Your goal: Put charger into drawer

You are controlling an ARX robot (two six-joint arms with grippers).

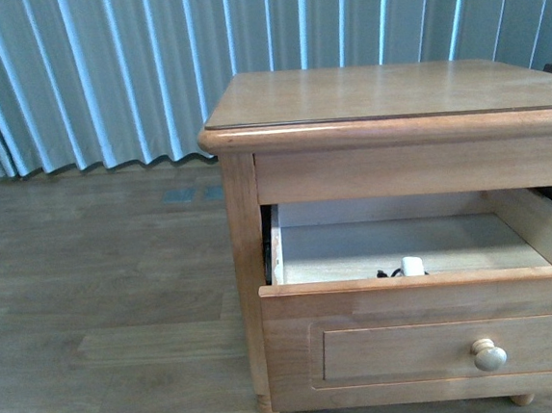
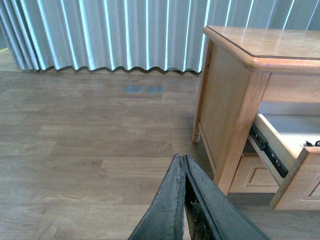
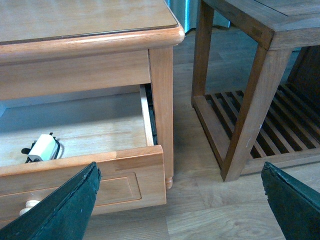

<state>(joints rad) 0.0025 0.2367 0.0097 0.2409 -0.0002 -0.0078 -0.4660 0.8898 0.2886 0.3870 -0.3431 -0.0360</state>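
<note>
down inside the pulled-out drawer, the charger lies at six o'clock, right behind the front panel (black cable bunched at its nine o'clock side). right gripper hangs before the drawer, jaws spread wide, holding nothing. left gripper sits over the wood flooring, fingers pressed together, empty.

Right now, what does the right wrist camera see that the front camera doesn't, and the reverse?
Only the right wrist view: a slatted wooden side table beside the nightstand, and the right gripper, jaws wide apart. Only the front view: most of the pale blue curtains behind the nightstand. Both: the nightstand with its drawer pulled open, the charger lying inside, and the round knob.
</note>
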